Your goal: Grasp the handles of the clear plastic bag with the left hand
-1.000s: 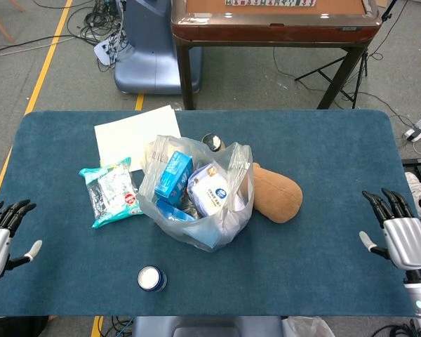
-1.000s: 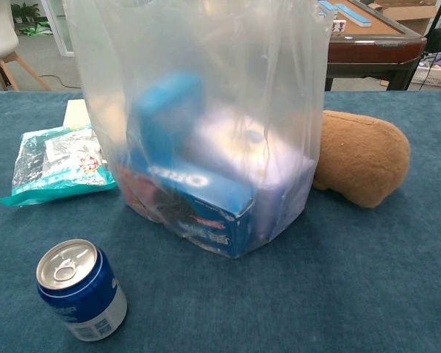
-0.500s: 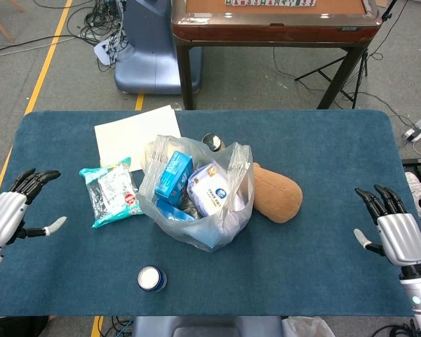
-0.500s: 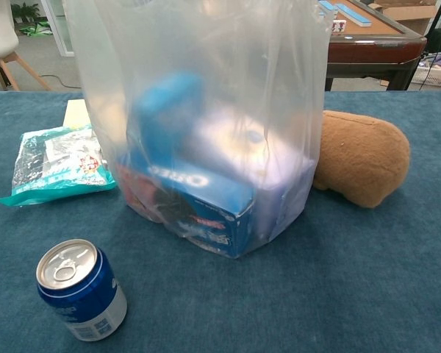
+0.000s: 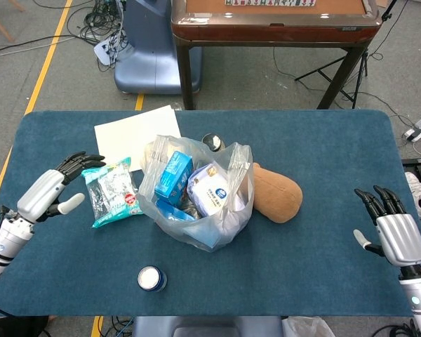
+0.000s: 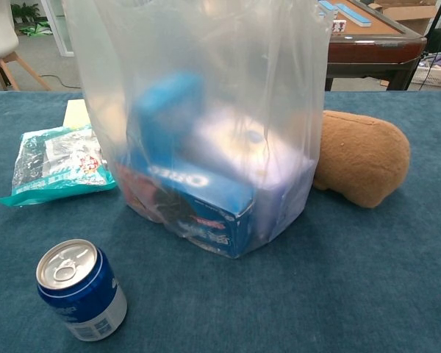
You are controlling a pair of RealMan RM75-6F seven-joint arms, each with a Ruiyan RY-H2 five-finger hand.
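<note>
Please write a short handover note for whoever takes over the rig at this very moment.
Left hand: open, holding nothing, beside the teal snack packet, short of the bag.
Right hand: open, idle near the table's right edge.
Clear plastic bag: mid-table, upright, mouth open, boxes inside; brown plush toy against its right side, blue can in front.
Done: nothing grasped yet.
Left: bring the left hand to the bag's handles at its top and close on them.

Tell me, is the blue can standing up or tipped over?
Upright: the blue can stands on its base, its unopened pull-tab lid facing up.
</note>
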